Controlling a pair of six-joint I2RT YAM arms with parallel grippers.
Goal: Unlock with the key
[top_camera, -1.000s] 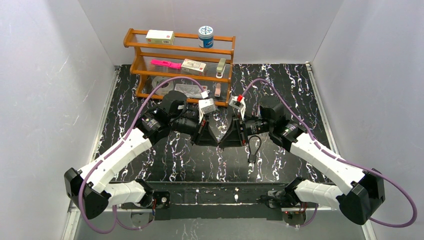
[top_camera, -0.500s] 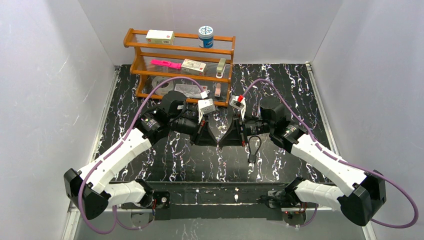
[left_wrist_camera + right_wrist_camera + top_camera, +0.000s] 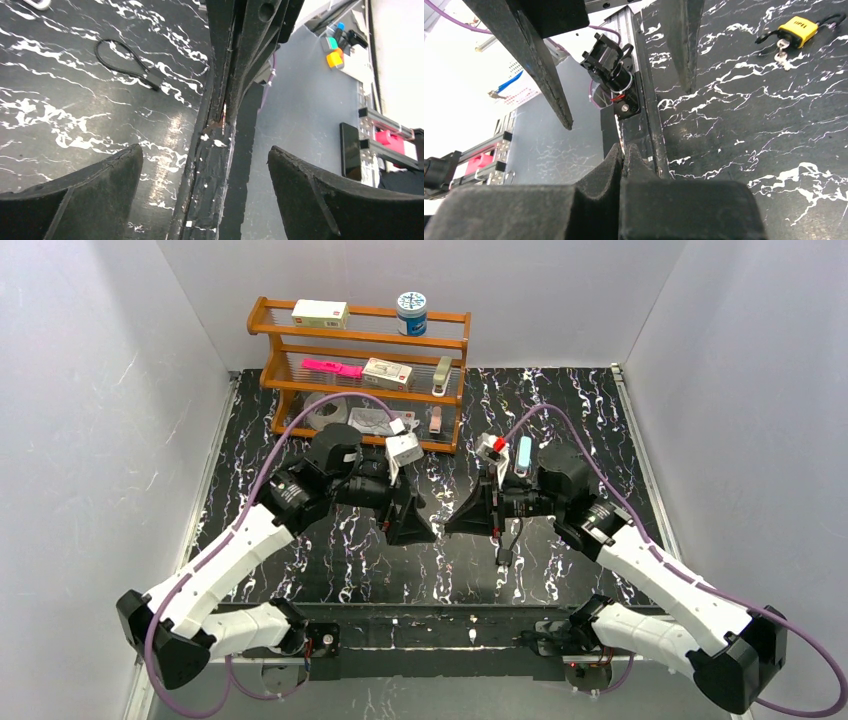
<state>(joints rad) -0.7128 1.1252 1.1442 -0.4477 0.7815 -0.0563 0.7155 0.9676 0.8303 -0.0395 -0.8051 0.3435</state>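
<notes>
A yellow padlock [image 3: 797, 27] lies on the black marbled table [image 3: 774, 125], far right in the right wrist view, with a small key [image 3: 782, 49] at its keyhole end. I cannot find the padlock in the top view. My left gripper [image 3: 412, 533] [image 3: 205, 149] hangs wide open over the table's near part, with nothing between its fingers [image 3: 75, 200]. Facing it a short way to the right, my right gripper [image 3: 452, 525] [image 3: 624, 150] is shut, and I make out nothing between its tips. The left gripper's two fingers [image 3: 536, 60] hang at the top of the right wrist view.
A black cable loop [image 3: 510, 528] [image 3: 125, 62] lies on the table just under the right wrist. A wooden shelf [image 3: 360, 350] with boxes and a blue tin stands at the back left. The table's near edge [image 3: 210, 165] lies below both grippers.
The two grippers were tip to tip at the table's middle. Now the left one has opened wide and both have hardly moved. The right gripper closed fully.
</notes>
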